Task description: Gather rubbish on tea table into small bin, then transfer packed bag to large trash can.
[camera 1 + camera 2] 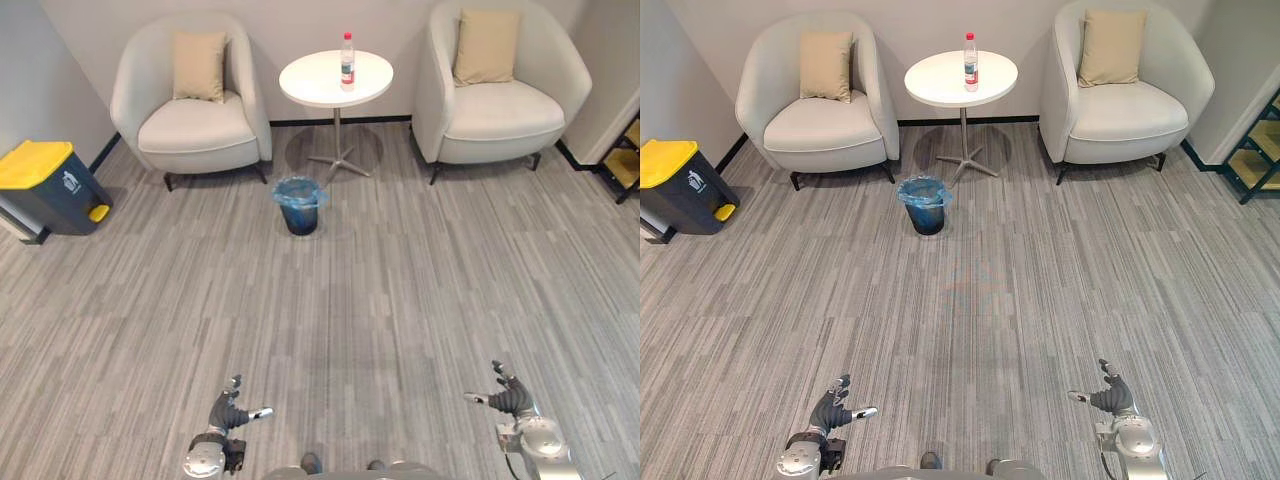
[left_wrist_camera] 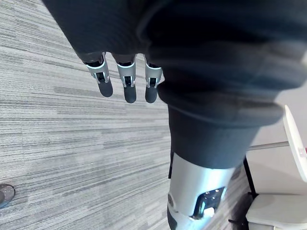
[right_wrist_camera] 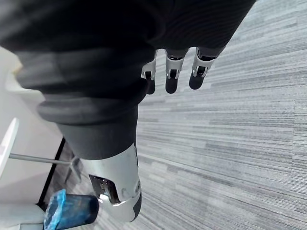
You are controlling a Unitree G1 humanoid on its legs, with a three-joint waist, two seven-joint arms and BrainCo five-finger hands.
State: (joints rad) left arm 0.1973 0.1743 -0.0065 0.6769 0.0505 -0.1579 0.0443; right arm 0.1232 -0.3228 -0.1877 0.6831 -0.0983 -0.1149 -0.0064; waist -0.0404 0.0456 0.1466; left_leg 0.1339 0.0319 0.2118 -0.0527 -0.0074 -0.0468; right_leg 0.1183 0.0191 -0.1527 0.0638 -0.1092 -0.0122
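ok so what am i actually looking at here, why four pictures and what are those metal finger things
It is a two-legged robot with two arms. The two wide pictures come from a twin camera on its head, looking down at a carpeted room. Its left hand and right hand show at the bottom, both open, holding nothing. The two close pictures come from wrist cameras: past a dark cover you see that hand's fingers above the carpet. Across the room a round white table carries one bottle, with armchairs either side. A small bin lined with a blue bag stands on the floor in front of it, and a dark trash can with a yellow lid sits by the left wall.
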